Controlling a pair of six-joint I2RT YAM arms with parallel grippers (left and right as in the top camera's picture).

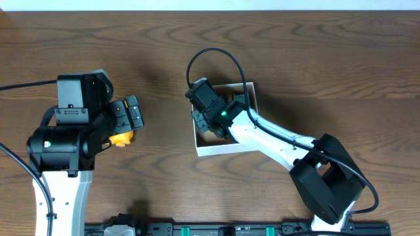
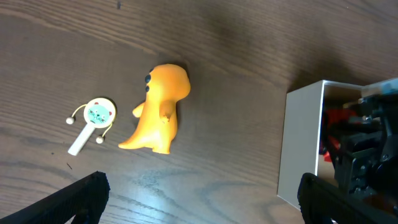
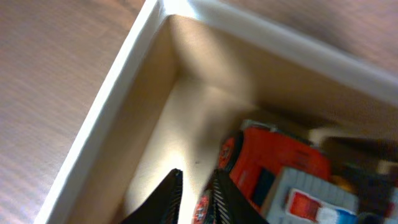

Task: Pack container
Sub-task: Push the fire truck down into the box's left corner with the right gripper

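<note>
The container (image 1: 226,148) is a small white box with a brown inside, standing mid-table; it also shows at the right of the left wrist view (image 2: 300,143). My right gripper (image 1: 220,121) reaches down into it. In the right wrist view its fingers (image 3: 194,194) are only a narrow gap apart, hold nothing, and hover by the box's inner wall (image 3: 134,134), next to a red toy car (image 3: 273,163). My left gripper (image 2: 199,205) is wide open and empty above the table. An orange dinosaur toy (image 2: 158,112) lies ahead of it, also seen in the overhead view (image 1: 120,138).
A small white rattle toy with a green face (image 2: 93,118) lies left of the dinosaur. More toys, partly hidden by the right arm, lie in the box beside the red car, including a grey and white one (image 3: 311,199). The table is dark wood.
</note>
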